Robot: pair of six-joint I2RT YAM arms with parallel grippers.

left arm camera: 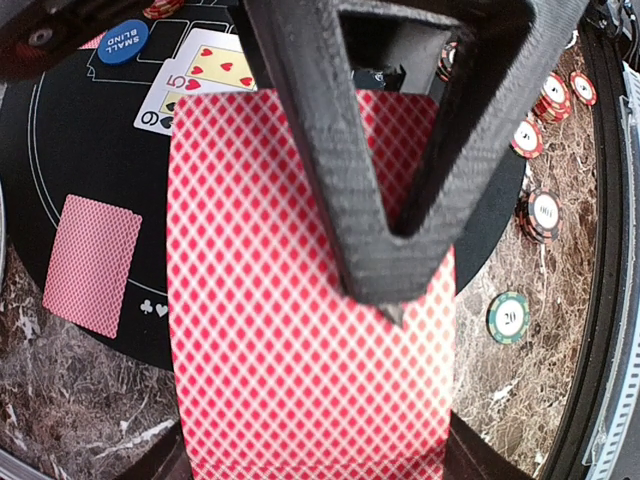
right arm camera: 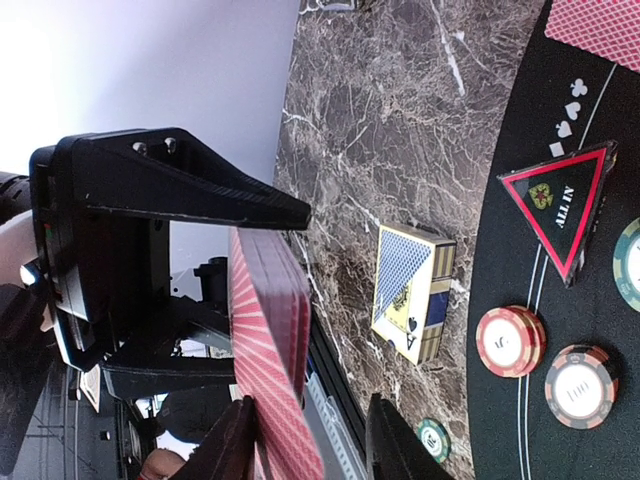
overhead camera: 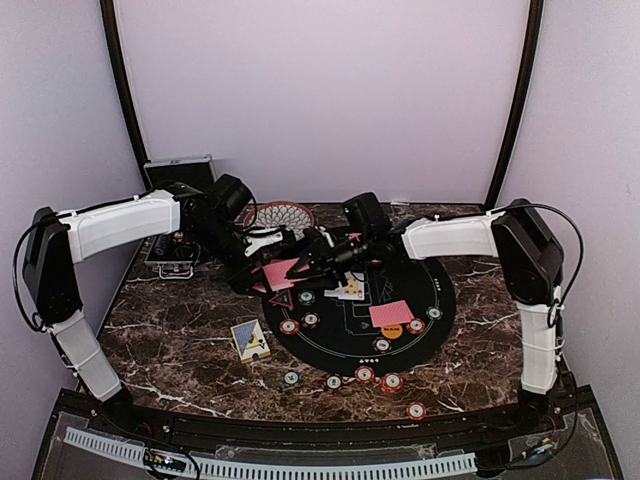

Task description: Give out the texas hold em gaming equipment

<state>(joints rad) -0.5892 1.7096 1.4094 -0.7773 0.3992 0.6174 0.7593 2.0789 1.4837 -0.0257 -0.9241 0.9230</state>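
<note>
Here, gripping one deck of red-backed cards with the left gripper, jaws closed on its two long edges. Straddling the deck's free end with the right gripper, one finger on either side, a gap showing on the side toward the card box; not closed on it. Both pairs of jaws meeting above the far left part of the black mat.

Just to the near side of the jaws, on the mat: one red triangle marker, lettered ALL IN. Beyond the left jaws' tips: two face-up cards overlapping, one blue button close by them, and one face-down red-backed card, single or a thin pile, cannot tell. Just beside that card: one orange button.

Farther to the near side of the jaws, on the marble table: the one card box, blue-patterned, lying flat. Eleven striped chips countable from above, red, green and white, all on the near side of both jaws, scattered over the mat's near half and the marble at its edge.
</note>
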